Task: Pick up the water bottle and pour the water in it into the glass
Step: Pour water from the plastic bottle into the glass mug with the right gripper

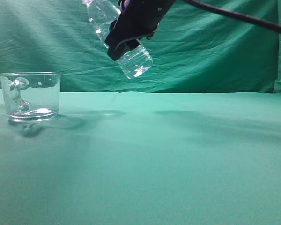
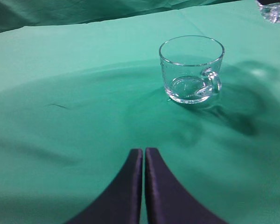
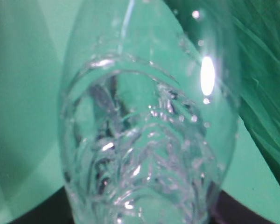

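My right gripper [image 1: 131,35] is shut on the clear water bottle [image 1: 136,62] and holds it tilted high above the table, neck up-left and cut by the frame top, base down-right. The bottle [image 3: 144,140] fills the right wrist view, ribbed, with water inside. The glass [image 1: 30,96], a short clear mug with a handle, stands on the green cloth at the left, well left of and below the bottle. In the left wrist view the glass [image 2: 191,70] stands ahead and to the right of my left gripper [image 2: 143,151], which is shut and empty.
A green cloth [image 1: 168,154] covers the table and hangs as a backdrop [image 1: 215,51]. The right arm's black cable [image 1: 239,18] runs across the top right. The bottle's base also shows at the left wrist view's top right corner [image 2: 275,11].
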You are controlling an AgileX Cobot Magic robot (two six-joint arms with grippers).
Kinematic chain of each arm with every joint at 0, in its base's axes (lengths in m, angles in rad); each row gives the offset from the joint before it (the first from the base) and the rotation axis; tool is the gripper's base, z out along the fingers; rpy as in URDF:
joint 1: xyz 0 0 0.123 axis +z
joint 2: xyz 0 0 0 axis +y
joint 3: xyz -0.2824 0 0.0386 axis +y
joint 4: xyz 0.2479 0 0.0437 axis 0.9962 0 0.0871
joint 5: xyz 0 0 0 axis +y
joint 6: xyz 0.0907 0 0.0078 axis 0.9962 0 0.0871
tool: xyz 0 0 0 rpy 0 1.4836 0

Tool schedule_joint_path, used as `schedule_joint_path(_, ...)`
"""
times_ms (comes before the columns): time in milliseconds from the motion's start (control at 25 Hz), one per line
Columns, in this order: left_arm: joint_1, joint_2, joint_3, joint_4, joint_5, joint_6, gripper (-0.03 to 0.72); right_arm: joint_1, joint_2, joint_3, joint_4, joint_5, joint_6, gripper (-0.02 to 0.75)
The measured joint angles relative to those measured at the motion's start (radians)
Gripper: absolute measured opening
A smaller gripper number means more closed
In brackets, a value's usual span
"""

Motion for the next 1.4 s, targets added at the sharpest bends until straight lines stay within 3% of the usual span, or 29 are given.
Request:
schedule_joint_path(480,0.0,0.0,0.0,0.0,0.0,0.0,0.0,0.048,0.184,-0.197,-0.309,0.004,-0.002,0.357)
schedule_joint_path(1400,0.0,0.0,0.0,0.0,0.0,0.0,0.0,0.052,0.193,-0.205,-0.706,-0.01,-0.045,0.357)
